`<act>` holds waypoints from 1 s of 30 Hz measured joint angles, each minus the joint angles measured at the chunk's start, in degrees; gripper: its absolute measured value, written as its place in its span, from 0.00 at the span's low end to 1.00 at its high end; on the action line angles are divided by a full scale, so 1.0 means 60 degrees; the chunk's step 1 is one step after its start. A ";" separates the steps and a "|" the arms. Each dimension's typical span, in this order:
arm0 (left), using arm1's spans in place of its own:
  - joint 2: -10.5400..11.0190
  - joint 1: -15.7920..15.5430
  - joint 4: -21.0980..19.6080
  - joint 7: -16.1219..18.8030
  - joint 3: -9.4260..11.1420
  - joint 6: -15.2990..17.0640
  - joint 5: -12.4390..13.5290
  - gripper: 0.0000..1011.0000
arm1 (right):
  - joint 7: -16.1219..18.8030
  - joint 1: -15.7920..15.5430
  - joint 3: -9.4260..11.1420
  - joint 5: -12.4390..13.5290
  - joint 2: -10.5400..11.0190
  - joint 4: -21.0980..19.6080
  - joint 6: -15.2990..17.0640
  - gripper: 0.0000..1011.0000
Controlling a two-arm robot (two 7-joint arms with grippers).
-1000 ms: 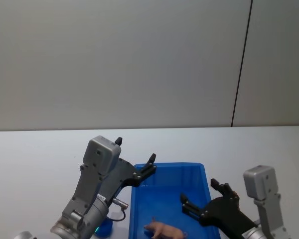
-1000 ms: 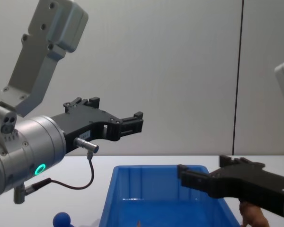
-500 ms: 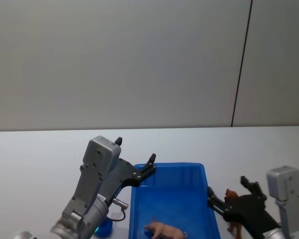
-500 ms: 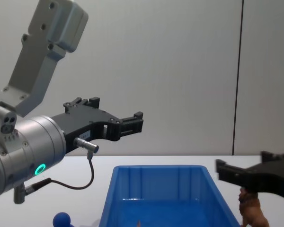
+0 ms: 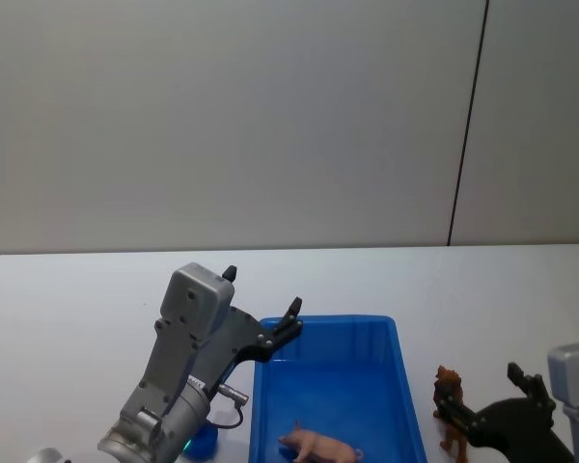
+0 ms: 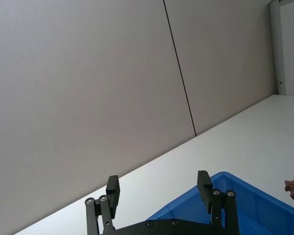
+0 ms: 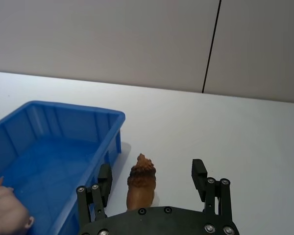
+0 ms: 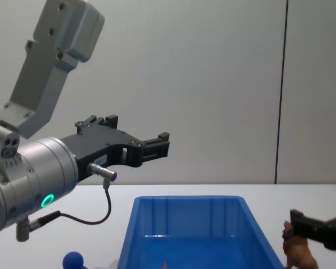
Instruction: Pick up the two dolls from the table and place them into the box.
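Lion partly hidden behind right gripper

Support: plain white flat tabletop. On it, bright blue rectangular plastic bin. Brown shaggy-maned lion figurine upright just beside bin, at 3 o'clock. Small blue ball near bin's 8 o'clock.

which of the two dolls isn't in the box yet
The brown lion doll, standing on the table beside the box near the right gripper; the pink pig doll lies inside.
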 joint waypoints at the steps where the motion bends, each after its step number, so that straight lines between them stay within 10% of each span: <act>1: 0.0000 0.0000 0.0000 0.0000 0.0000 0.0000 0.0000 0.99 | 0.0003 -0.0015 0.0009 0.0013 0.0008 0.0056 0.0008 0.99; 16: 0.0000 0.0000 0.0000 0.0000 0.0000 0.0000 0.0000 0.99 | 0.0395 0.0065 -0.0062 0.0009 -0.0139 0.0894 -0.0042 0.99; 30: 0.0000 0.0000 0.0000 0.0000 0.0000 0.0000 0.0000 0.99 | 0.0442 0.0221 -0.0152 -0.0018 -0.0383 0.1451 0.0067 0.62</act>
